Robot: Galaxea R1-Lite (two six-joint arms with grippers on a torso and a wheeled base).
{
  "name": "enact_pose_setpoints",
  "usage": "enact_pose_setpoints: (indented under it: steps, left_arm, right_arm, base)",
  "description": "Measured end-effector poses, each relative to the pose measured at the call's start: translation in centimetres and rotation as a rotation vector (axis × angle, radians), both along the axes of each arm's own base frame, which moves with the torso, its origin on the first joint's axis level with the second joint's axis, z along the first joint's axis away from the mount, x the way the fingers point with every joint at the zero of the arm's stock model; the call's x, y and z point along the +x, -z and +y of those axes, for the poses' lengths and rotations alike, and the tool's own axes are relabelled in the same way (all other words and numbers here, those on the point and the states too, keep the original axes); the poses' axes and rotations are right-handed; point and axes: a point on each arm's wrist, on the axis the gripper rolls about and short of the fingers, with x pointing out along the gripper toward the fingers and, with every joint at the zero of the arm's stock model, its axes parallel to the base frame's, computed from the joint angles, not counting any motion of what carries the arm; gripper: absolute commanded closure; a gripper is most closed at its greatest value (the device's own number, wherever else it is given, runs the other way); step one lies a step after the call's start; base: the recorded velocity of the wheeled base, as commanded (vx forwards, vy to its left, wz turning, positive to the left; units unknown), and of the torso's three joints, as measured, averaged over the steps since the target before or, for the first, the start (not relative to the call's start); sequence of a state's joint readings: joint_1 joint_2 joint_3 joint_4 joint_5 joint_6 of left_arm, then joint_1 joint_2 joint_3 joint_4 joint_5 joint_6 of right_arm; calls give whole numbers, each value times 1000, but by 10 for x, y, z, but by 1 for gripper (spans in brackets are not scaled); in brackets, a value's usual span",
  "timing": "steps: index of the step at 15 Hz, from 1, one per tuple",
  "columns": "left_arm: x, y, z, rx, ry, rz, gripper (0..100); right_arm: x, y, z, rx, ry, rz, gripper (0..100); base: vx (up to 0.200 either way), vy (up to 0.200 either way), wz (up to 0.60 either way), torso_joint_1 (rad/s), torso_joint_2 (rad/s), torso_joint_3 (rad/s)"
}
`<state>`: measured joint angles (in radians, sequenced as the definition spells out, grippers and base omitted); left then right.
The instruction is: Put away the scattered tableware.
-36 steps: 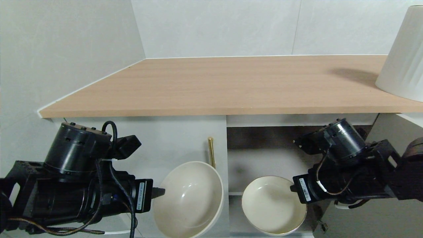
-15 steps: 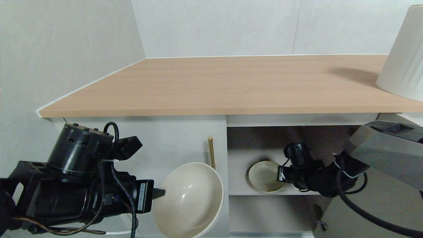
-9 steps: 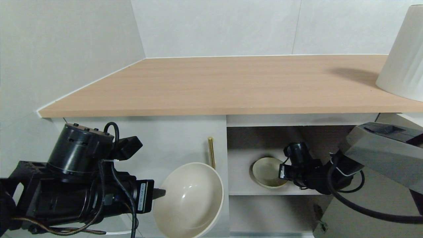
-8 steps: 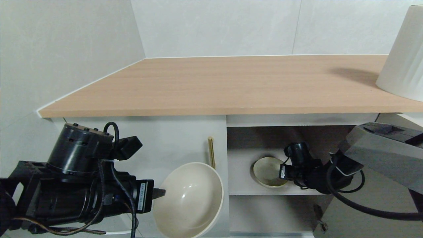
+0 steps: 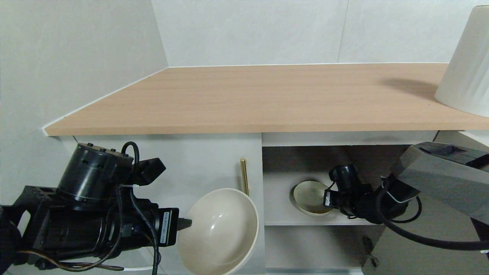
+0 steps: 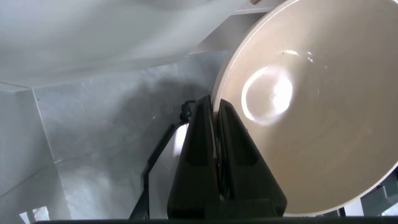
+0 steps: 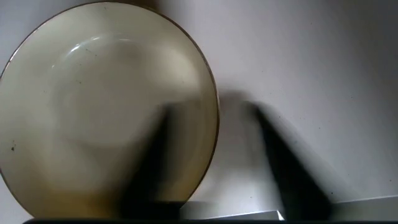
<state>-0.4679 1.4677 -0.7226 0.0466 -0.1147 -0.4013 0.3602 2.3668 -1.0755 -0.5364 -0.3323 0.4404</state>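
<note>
In the head view a large cream bowl [image 5: 219, 233] hangs tilted in front of the closed left cabinet door. My left gripper [image 5: 186, 223] is shut on its rim. The left wrist view has the same bowl [image 6: 311, 112], its edge pinched between the left gripper's [image 6: 214, 118] dark fingers. A smaller cream bowl [image 5: 310, 198] lies on the shelf inside the open cabinet bay, and my right gripper [image 5: 327, 198] is at its right edge. In the right wrist view that bowl [image 7: 106, 106] lies flat, with the right gripper [image 7: 208, 112] open and its fingers [image 7: 149, 162] straddling the rim.
A wooden countertop [image 5: 267, 99] runs above the cabinet, with a white lampshade [image 5: 464, 65] at its right end. A brass handle [image 5: 243, 175] is on the closed left door. The shelf [image 5: 282, 219] has bare room left of the small bowl, and a lower bay [image 5: 313, 244] sits beneath.
My right arm carried the small bowl from in front of the cabinet into the open bay and set it on the shelf. The left arm and large bowl barely moved.
</note>
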Motion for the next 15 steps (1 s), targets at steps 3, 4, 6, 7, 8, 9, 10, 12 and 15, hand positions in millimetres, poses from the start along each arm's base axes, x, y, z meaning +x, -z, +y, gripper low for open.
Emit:
enact_pose_setpoints:
  steps: [3, 4, 6, 7, 8, 9, 10, 12, 15]
  left_arm:
    - [1, 2, 0, 8, -6, 3, 100]
    - [2, 3, -1, 12, -7, 6, 100]
    - [2, 5, -2, 14, -3, 13, 100]
    - [2, 7, -5, 17, 6, 20, 100]
    - [3, 9, -8, 22, 9, 27, 100]
    - [3, 13, -13, 38, 3, 34, 100]
    - [3, 17, -17, 53, -8, 37, 100]
    - [7, 30, -29, 120, -70, 23, 100]
    - [11, 57, -49, 249, -150, 14, 100]
  right_arm:
    - [-1, -1, 0, 1, 0, 1, 0]
    - [-2, -3, 0, 3, -3, 1, 0]
    - [-5, -8, 1, 12, -12, -1, 0]
    - [-9, -12, 3, 19, -27, 0, 0]
    - [-15, -17, 6, 35, -56, 4, 0]
    - [-22, -25, 10, 56, -98, 10, 0]
    - [-33, -34, 15, 79, -150, 25, 0]
    - [-57, -55, 23, 120, -256, 76, 0]
    - [-106, -93, 35, 147, -487, 171, 0]
  base:
    - [0, 0, 0, 0, 0, 0]
    - [0, 0, 0, 0, 0, 0]
    - [0, 0, 0, 0, 0, 0]
    - [0, 0, 0, 0, 0, 0]
    - [0, 0, 0, 0, 0, 0]
    - [0, 0, 0, 0, 0, 0]
    - [0, 0, 0, 0, 0, 0]
    - [0, 0, 0, 0, 0, 0]
    - [0, 0, 0, 0, 0, 0]
